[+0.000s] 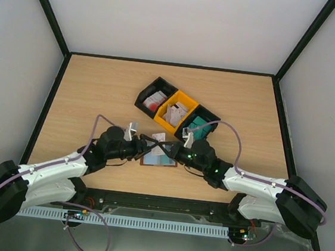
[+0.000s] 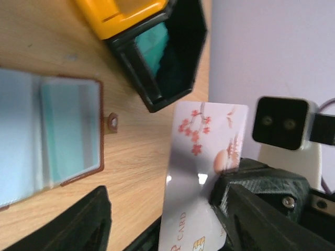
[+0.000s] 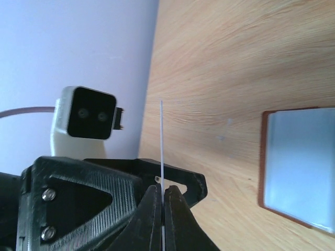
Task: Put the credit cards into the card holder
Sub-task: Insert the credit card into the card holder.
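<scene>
Right gripper (image 3: 163,189) is clenched on a white credit card (image 2: 201,157), its two fingers pressed together on the card's lower part so that the wrist view shows the card as a thin upright line. The card bears red blossoms, a gold chip and the word "CARD", and it is held above the table (image 1: 99,94) without touching it, just beside the snap-tab side of the card holder (image 2: 68,130). The brown wallet lies open and flat on the wood with its pale grey-blue pockets facing up, below where the two arms meet. Left gripper (image 1: 147,145) faces the right one across the card with its jaws spread and nothing grasped. One of its two visible fingers (image 2: 78,225) stands clear of the card, with bare wood showing between them. Beyond the wallet three bins sit in a slanted row, touching: a black bin (image 1: 149,92) with white and red cards, a yellow bin (image 1: 170,106) with white cards, and a second black bin (image 2: 193,42) holding the teal-green cards (image 2: 154,44).
</scene>
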